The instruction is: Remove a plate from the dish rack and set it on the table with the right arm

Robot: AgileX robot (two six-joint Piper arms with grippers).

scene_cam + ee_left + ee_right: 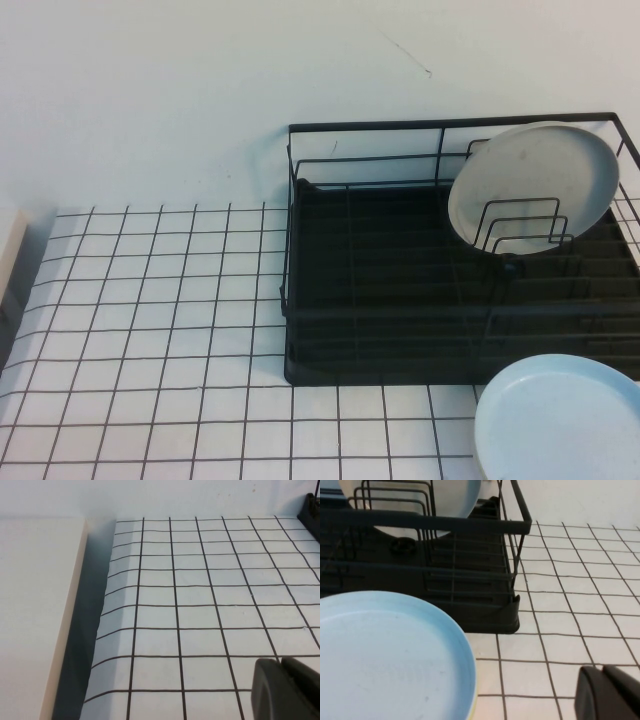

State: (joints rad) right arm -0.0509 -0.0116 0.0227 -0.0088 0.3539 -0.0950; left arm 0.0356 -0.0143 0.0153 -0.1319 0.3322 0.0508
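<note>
Lying flat on the table (150, 330) in front of the dish rack (400, 300), the plate (560, 420) sits just beside the closed, empty right hand (612, 695), while the left hand (285, 690), also closed, hovers well apart.

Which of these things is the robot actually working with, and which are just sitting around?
Part of the job:
light-blue plate, lying on the table in front of the dish rack
right gripper, shut, beside that plate

Just there:
off-white plate, leaning in the rack
yellow edge under the blue plate
left gripper, shut, over bare table
</note>
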